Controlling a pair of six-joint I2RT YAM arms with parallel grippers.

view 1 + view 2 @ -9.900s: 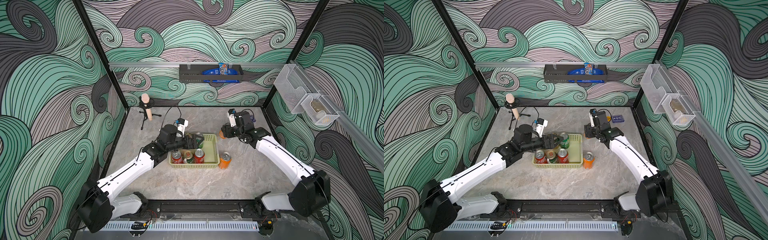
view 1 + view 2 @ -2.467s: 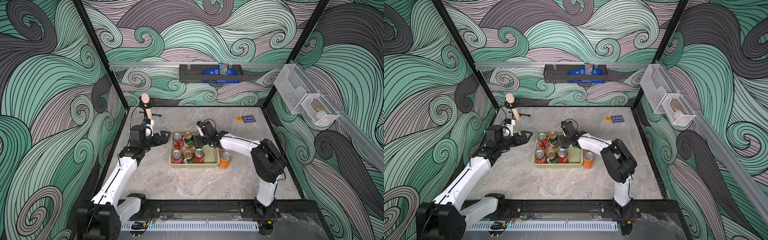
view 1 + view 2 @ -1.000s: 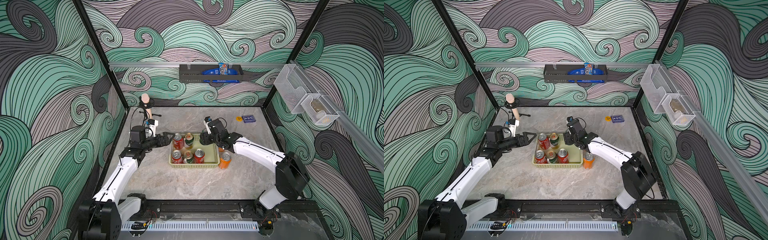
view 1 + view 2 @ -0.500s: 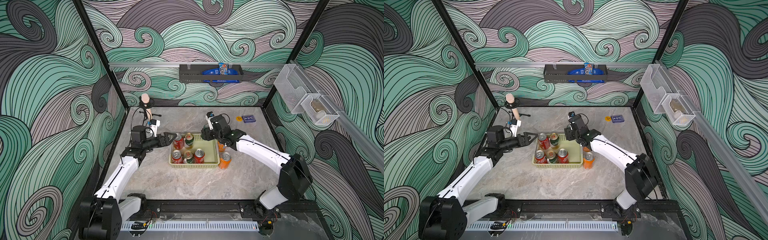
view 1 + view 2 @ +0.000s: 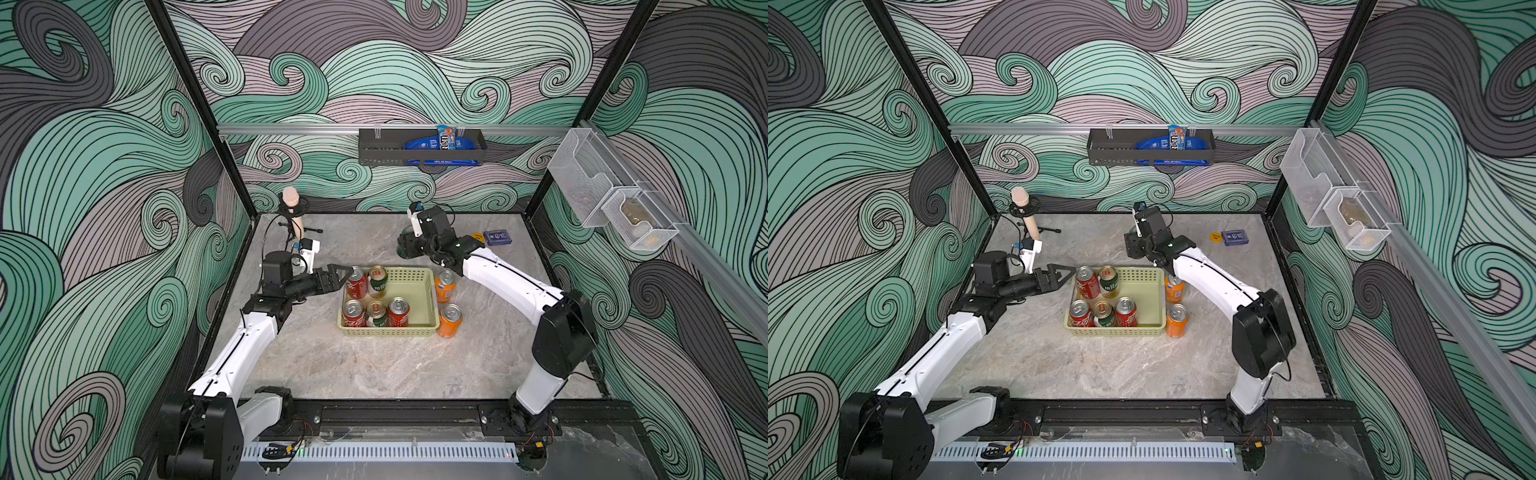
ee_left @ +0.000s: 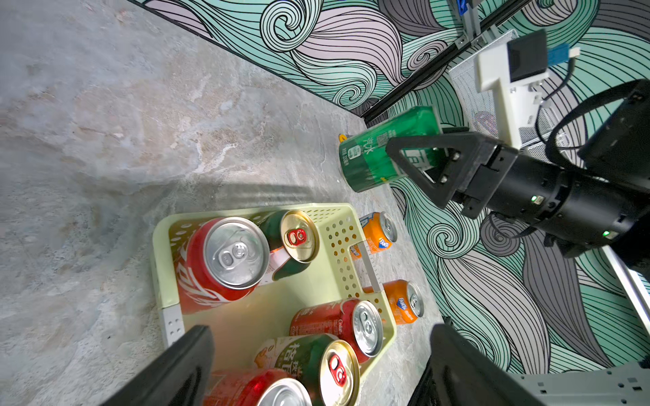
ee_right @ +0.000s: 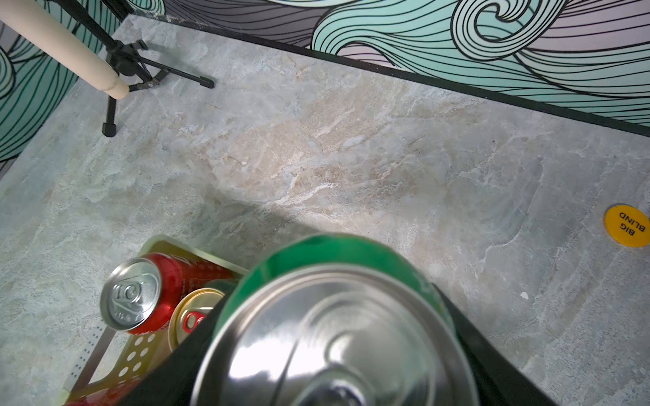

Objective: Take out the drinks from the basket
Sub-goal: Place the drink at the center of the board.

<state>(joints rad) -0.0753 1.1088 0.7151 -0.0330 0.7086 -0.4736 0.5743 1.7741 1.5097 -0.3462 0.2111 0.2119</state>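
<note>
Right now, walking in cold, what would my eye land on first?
Probably the pale yellow-green perforated plastic basket mid-table, holding five aluminium cans, red and dark green. Behind it the white right arm grips a bright green aluminium can in its jaws, out of the basket. Two orange aluminium cans stand just outside its right wall.

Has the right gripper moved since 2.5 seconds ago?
Yes. The right gripper, shut on the bright green can, moved from above the basket toward the back wall, past the basket's far rim.
</note>
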